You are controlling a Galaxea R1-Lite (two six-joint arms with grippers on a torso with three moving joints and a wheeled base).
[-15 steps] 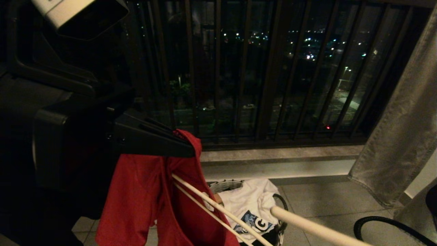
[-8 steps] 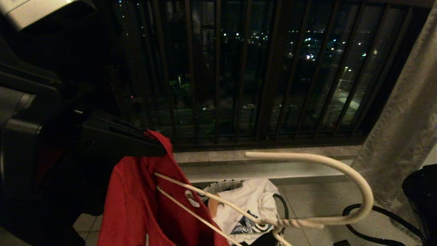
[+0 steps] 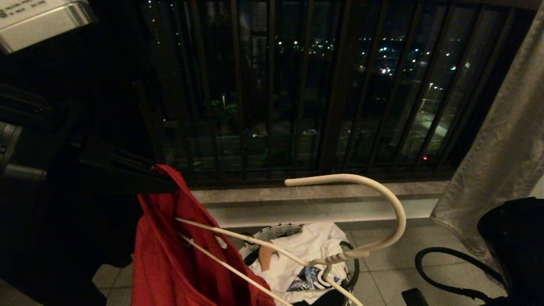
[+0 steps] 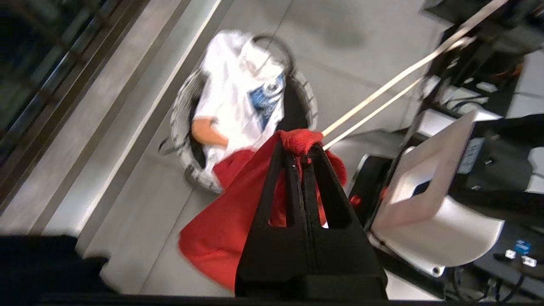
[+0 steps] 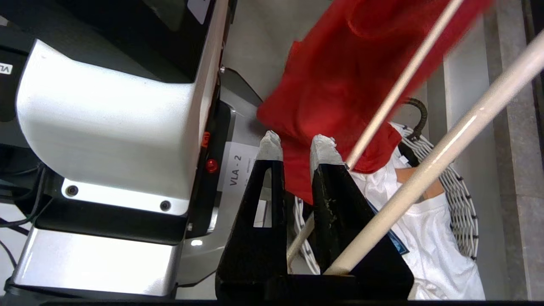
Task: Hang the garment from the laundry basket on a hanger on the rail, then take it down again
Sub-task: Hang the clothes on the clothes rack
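**Ana:** Head view first — where's the red T-shirt (image 3: 178, 255)?

**Ben:** Hanging at about seven o'clock, bunched at its top edge in the left gripper (image 3: 163, 180). The left wrist view shows those jaws pressed together on a knot of red cloth, the rest of the shirt drooping toward the floor tiles (image 3: 382, 255).

**Ana:** And the white wire hanger (image 3: 361, 204)?

**Ben:** It lies across the lower middle, hook curling up toward three o'clock, twisted neck at roughly five. Its two thin wires run off toward eight o'clock and pass into the shirt.

**Ana:** Who holds it?

**Ben:** The right gripper (image 5: 297, 146) — in the right wrist view a thin wire of the hanger runs down between its fingers, which stand a little apart with pale tips; whether they pinch the wire, I cannot tell. In the head view only a dark bulk shows at four o'clock.

**Ana:** The laundry basket (image 3: 276, 231)?

**Ben:** On the floor at six o'clock, below the hanger, with a white T-shirt (image 3: 306, 250) with a blue graphic heaped in it. Behind stand dark railing bars (image 3: 272, 85); a pale curtain (image 3: 501, 148) hangs at three o'clock.
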